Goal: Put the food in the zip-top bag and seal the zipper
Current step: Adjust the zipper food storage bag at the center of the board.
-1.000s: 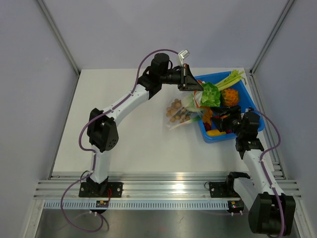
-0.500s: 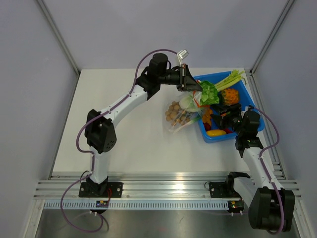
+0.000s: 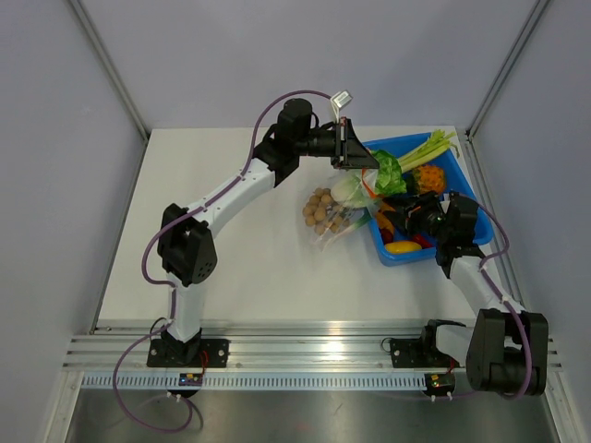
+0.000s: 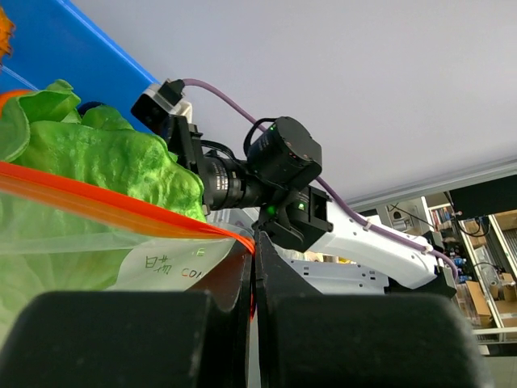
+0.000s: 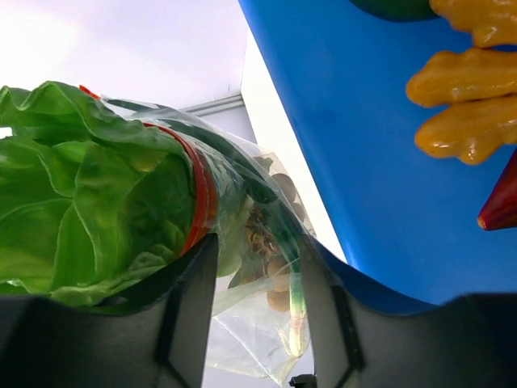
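Top external: right gripper (image 3: 406, 218), fingers apart, has advanced 10 o'clock toward zip-top bag (image 3: 334, 217); left gripper (image 4: 253, 267) clamps zipper (image 4: 105, 204). Loading likely continues.

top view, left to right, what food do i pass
brown balls → cabbage → orange piece

Our white table and what rests on it

We see a white table (image 3: 231, 258) carrying one thing, on its right half. A blue bin (image 3: 395, 256) sits flat by the right edge. Just left of it, a clear bag (image 3: 325, 221) hangs from the left gripper above the tabletop, with its mouth lifted toward the bin.
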### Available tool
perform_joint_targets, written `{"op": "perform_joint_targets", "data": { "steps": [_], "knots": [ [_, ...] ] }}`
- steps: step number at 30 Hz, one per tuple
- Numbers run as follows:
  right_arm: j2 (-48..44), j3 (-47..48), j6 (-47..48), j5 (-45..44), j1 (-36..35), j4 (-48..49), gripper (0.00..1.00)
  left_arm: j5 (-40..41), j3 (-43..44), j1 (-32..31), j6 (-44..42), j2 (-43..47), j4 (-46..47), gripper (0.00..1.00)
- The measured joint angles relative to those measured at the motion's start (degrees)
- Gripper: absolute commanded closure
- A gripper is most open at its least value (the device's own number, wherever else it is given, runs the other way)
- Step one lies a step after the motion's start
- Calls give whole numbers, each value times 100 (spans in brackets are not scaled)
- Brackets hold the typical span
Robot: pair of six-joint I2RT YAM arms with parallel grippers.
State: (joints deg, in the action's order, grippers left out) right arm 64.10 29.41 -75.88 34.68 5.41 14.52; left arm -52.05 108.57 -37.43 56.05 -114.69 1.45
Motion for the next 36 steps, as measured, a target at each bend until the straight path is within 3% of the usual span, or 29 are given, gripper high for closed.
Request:
{"op": "perform_joint_targets", "data": {
  "steps": [9,23,36],
  "knots": [
    [74,4,-13,236,0,192,49,-13,0,-20,44,0,22,100],
    [-748,-140,-308,186,413,243,47,-26,-138,-20,-225,11,-221,100],
    [-52,-157,-413,254,431,750,46,-131,-138,-20,-55,11,20,100]
  ]
}}
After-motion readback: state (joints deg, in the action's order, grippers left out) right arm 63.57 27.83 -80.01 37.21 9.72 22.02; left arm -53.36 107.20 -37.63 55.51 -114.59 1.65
